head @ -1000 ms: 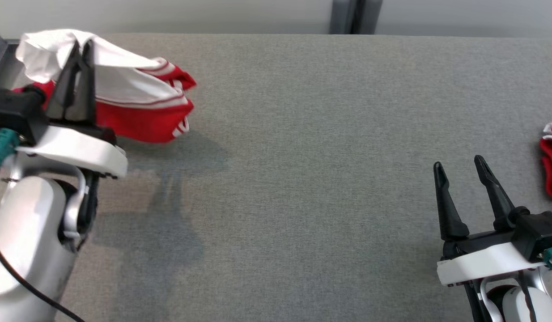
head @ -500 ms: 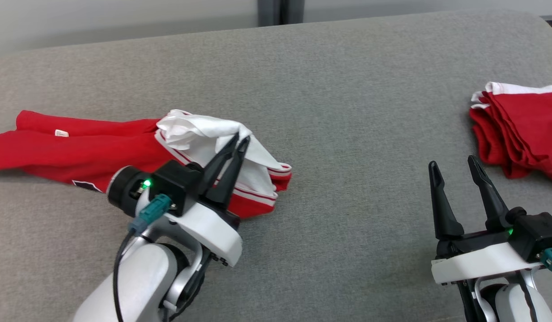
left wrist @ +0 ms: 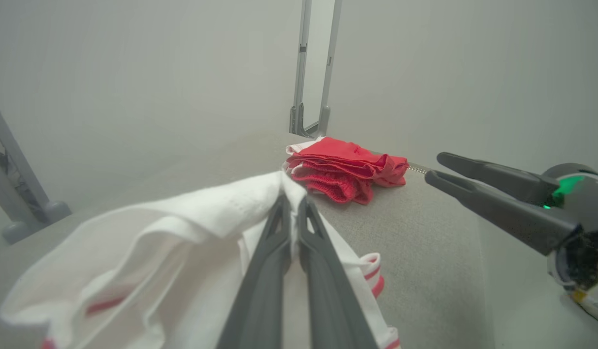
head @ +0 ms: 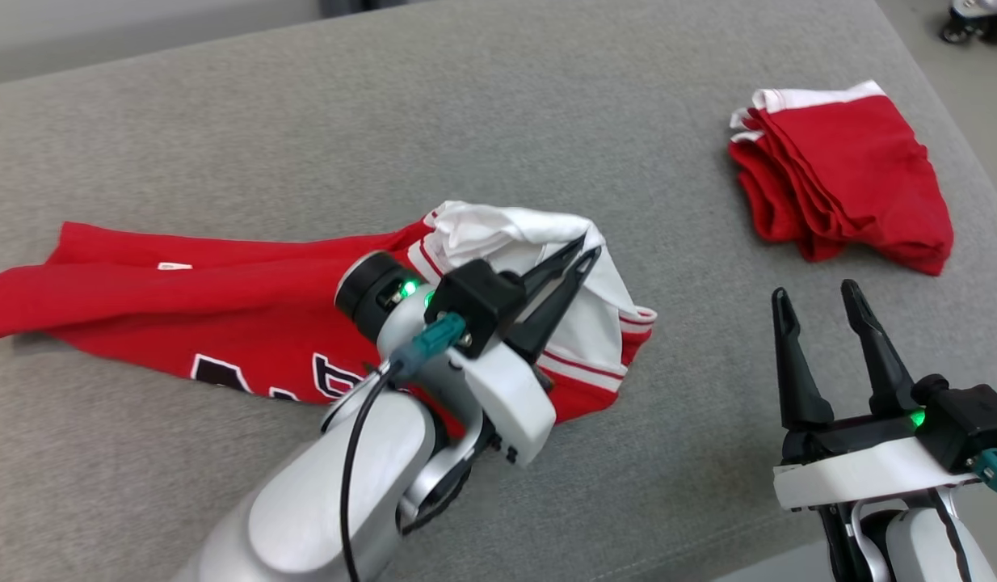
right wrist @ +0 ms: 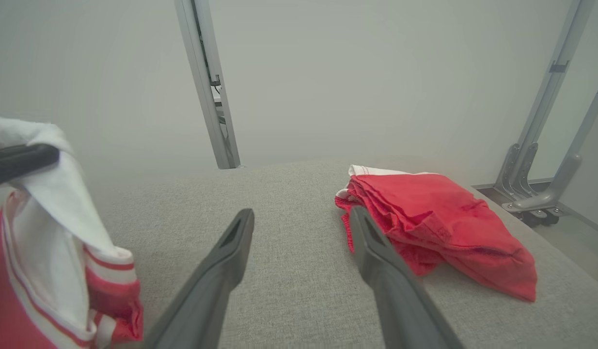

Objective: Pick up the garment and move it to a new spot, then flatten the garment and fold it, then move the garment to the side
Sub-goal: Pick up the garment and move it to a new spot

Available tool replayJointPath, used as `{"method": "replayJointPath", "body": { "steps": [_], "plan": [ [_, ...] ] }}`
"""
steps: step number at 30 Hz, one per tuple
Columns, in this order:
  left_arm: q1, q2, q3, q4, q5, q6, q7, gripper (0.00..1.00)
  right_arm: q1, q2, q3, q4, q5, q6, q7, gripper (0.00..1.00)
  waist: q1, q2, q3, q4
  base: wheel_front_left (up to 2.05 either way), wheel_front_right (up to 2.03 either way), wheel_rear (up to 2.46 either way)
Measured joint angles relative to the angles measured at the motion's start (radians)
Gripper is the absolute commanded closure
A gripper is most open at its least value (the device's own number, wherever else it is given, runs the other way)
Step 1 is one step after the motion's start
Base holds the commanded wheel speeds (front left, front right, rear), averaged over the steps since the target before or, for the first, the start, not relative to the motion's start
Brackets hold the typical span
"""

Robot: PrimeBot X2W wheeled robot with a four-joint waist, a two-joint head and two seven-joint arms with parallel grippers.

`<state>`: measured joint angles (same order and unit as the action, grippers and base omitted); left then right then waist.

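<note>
The garment (head: 183, 283) is a red jersey with white trim and dark lettering, stretched across the grey padded table (head: 304, 121). Its white end (head: 506, 230) is bunched and lifted off the surface. My left gripper (head: 587, 249) is shut on that white fold, seen close up as garment (left wrist: 182, 232) pinched at the left gripper (left wrist: 291, 198) tips. My right gripper (head: 814, 289) stands open at the lower right with nothing between its fingers. In the right wrist view the right gripper (right wrist: 301, 215) points over bare table, and the garment (right wrist: 52, 242) hangs at the left.
A folded red pile with a white edge (head: 854, 170) lies at the table's far right, also seen as the red pile (left wrist: 347, 169) and the red pile (right wrist: 434, 223). The table's right edge (head: 951, 129) runs just beyond it. Metal frame legs (right wrist: 531, 194) stand past that edge.
The head camera has swung, shifting the whole picture. My left gripper has dragged the garment's white end rightward, closer to the folded red pile. The right gripper has stayed open and moved a little.
</note>
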<state>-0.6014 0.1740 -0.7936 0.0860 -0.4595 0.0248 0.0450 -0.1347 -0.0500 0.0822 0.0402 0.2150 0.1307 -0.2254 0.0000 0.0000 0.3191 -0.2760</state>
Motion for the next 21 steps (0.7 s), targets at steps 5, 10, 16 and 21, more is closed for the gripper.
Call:
{"method": "replayJointPath", "body": {
  "steps": [5, 10, 16, 21],
  "plan": [
    [-0.066, -0.041, 0.017, 0.165, -0.018, -0.017, -0.026, 1.0, -0.013, 0.0, 0.016, 0.014, 0.016, 0.0, -0.012, 0.0, 0.0, 0.0, 0.035, -0.04, 0.0, 0.0, 0.0],
    [-0.103, -0.069, 0.036, 0.295, -0.044, -0.04, -0.076, 0.0, -0.02, 0.0, 0.017, 0.03, 0.024, 0.0, -0.022, 0.0, 0.0, 0.0, 0.056, -0.055, 0.0, 0.0, 0.0],
    [-0.125, -0.082, 0.021, 0.32, -0.039, -0.067, -0.143, 0.0, -0.035, 0.0, 0.005, 0.046, 0.024, 0.0, -0.029, 0.0, 0.0, 0.0, 0.06, -0.009, 0.0, 0.0, 0.0],
    [-0.119, -0.042, 0.047, 0.279, -0.015, -0.017, -0.19, 0.0, -0.046, 0.001, 0.002, 0.053, 0.01, 0.0, -0.03, 0.0, 0.0, 0.0, 0.048, 0.038, 0.0, 0.0, 0.0]
  ]
}}
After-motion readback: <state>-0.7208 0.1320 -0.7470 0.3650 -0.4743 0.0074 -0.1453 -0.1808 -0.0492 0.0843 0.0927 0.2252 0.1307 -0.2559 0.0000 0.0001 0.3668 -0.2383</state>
